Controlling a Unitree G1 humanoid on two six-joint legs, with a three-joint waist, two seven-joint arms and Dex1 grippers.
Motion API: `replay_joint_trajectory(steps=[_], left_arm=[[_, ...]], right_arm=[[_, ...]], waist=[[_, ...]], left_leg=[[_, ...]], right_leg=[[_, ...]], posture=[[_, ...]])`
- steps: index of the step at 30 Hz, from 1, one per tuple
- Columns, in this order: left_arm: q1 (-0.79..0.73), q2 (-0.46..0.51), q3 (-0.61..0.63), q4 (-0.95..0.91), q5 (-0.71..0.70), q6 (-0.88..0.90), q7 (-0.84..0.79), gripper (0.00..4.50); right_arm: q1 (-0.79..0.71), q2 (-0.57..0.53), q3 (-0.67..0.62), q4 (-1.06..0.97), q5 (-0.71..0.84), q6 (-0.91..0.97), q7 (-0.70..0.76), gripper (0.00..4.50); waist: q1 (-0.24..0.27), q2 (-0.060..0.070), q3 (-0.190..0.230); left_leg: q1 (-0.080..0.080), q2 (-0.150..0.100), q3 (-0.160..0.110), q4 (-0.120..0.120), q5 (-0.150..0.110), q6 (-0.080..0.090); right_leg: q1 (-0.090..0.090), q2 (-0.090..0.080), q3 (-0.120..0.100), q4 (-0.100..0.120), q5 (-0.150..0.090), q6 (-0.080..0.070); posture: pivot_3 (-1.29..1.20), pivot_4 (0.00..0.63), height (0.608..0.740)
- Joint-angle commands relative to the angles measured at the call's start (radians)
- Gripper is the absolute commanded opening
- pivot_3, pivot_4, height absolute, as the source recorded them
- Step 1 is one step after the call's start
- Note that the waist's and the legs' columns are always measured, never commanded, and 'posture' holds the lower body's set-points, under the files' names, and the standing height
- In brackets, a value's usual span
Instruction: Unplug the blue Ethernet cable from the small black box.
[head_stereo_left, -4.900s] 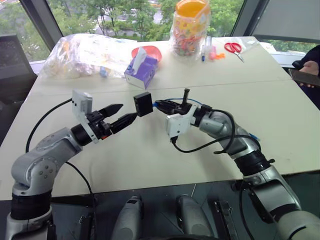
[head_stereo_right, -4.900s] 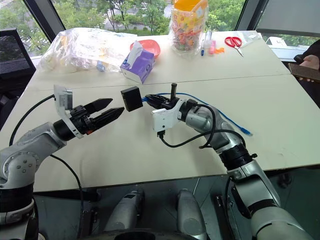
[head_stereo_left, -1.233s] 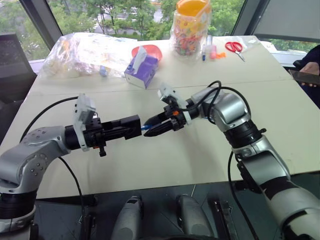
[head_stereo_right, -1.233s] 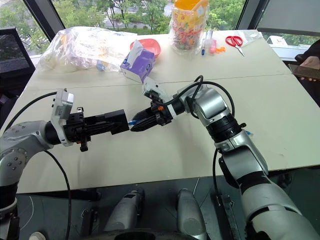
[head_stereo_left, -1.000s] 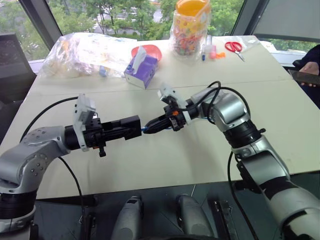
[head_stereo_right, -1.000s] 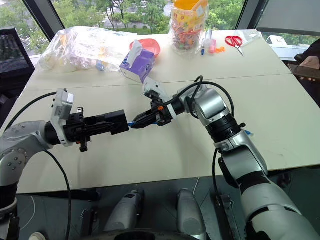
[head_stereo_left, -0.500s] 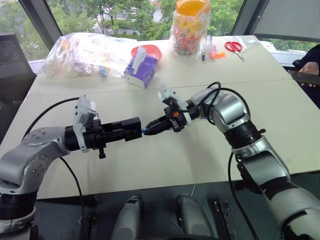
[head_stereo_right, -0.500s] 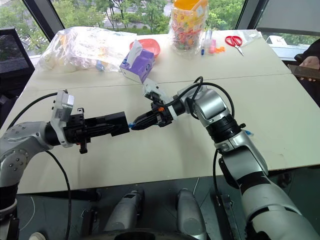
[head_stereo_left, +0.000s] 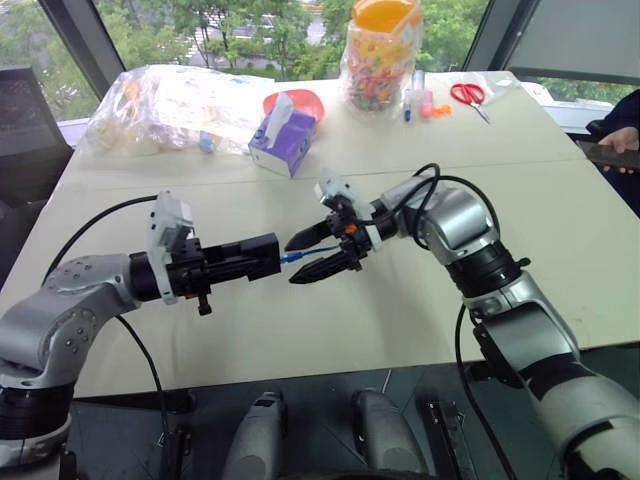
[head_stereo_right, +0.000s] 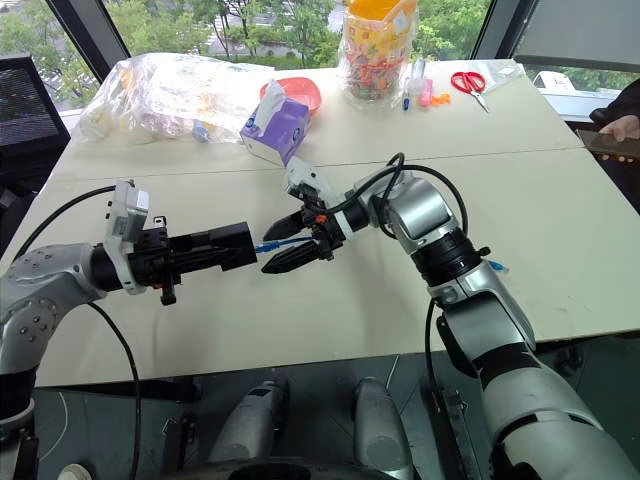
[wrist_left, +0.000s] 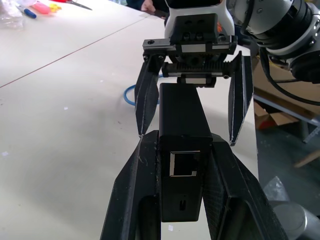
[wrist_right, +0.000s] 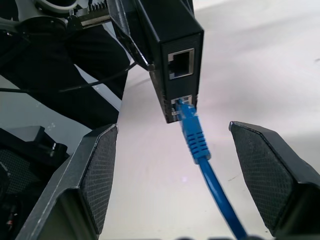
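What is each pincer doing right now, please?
Left pincer: closed on the small black box.
Right pincer: open, straddling the blue Ethernet cable, not gripping it.

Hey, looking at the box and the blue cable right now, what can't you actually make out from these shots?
- Whether the blue Ethernet cable plug is latched in the small black box or already loose: right wrist view, the port hides the clip.
- The cable's run back from the right gripper: eye views, the arm covers it.
- The box's sides where gripped: left wrist view, the left gripper fingers cover them.

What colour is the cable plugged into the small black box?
Bright blue Ethernet cable; clearest in the right wrist view.
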Motion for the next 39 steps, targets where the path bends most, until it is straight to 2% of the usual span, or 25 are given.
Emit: replay_joint_trajectory(steps=[1, 4, 5, 7, 10, 25, 26, 28, 39], left_arm=[[0.002, 0.002, 0.012, -0.029, -0.015, -0.006, 0.002, 0.50], [0.002, 0.002, 0.011, -0.029, -0.015, -0.007, 0.004, 0.50], [0.003, 0.002, 0.011, -0.029, -0.015, -0.007, 0.004, 0.50], [0.005, 0.003, 0.011, -0.031, -0.015, -0.007, 0.004, 0.50], [0.006, 0.003, 0.011, -0.031, -0.014, -0.008, 0.004, 0.50], [0.007, 0.000, 0.008, -0.032, -0.013, -0.010, 0.003, 0.50], [0.006, 0.000, 0.008, -0.031, -0.013, -0.010, 0.002, 0.50], [0.005, 0.000, 0.008, -0.029, -0.012, -0.011, 0.001, 0.50], [0.015, 0.006, 0.010, -0.041, -0.019, -0.011, -0.006, 0.50]], right_arm=[[-0.035, 0.011, -0.008, -0.016, 0.017, 0.020, 0.009, 3.67], [-0.040, 0.018, -0.013, -0.010, 0.019, 0.028, 0.009, 3.67], [-0.041, 0.020, -0.015, -0.008, 0.020, 0.030, 0.008, 3.44], [-0.043, 0.023, -0.018, -0.008, 0.022, 0.034, 0.007, 2.89], [-0.045, 0.025, -0.016, -0.008, 0.020, 0.037, 0.005, 1.43], [-0.047, 0.032, -0.015, -0.017, 0.022, 0.051, 0.001, 1.43], [-0.048, 0.032, -0.015, -0.016, 0.022, 0.050, 0.001, 0.89], [-0.049, 0.032, -0.014, -0.014, 0.021, 0.049, 0.001, 0.11], [-0.049, 0.028, -0.016, -0.009, 0.020, 0.053, 0.003, 0.05]], waist=[[0.000, 0.000, 0.000], [0.000, 0.000, 0.000], [0.000, 0.000, 0.000], [0.000, 0.000, 0.000], [0.000, 0.000, 0.000], [0.000, 0.000, 0.000], [0.000, 0.000, 0.000], [0.000, 0.000, 0.000], [0.000, 0.000, 0.000]], left_leg=[[0.000, 0.000, 0.000, 0.000, 0.000, 0.000], [0.000, 0.000, 0.000, 0.000, 0.000, 0.000], [0.000, 0.000, 0.000, 0.000, 0.000, 0.000], [0.000, 0.000, 0.000, 0.000, 0.000, 0.000], [0.000, 0.000, 0.000, 0.000, 0.000, 0.000], [0.000, 0.000, 0.000, 0.000, 0.000, 0.000], [0.000, 0.000, 0.000, 0.000, 0.000, 0.000], [0.000, 0.000, 0.000, 0.000, 0.000, 0.000], [0.000, 0.000, 0.000, 0.000, 0.000, 0.000]], right_leg=[[0.000, 0.000, 0.000, 0.000, 0.000, 0.000], [0.000, 0.000, 0.000, 0.000, 0.000, 0.000], [0.000, 0.000, 0.000, 0.000, 0.000, 0.000], [0.000, 0.000, 0.000, 0.000, 0.000, 0.000], [0.000, 0.000, 0.000, 0.000, 0.000, 0.000], [0.000, 0.000, 0.000, 0.000, 0.000, 0.000], [0.000, 0.000, 0.000, 0.000, 0.000, 0.000], [0.000, 0.000, 0.000, 0.000, 0.000, 0.000], [0.000, 0.000, 0.000, 0.000, 0.000, 0.000]], posture=[[0.00, 0.150, 0.728], [0.00, 0.150, 0.728], [0.00, 0.150, 0.728], [0.00, 0.150, 0.728], [0.00, 0.150, 0.728], [0.00, 0.150, 0.728], [0.00, 0.150, 0.728], [0.00, 0.150, 0.728], [0.00, 0.150, 0.728]])
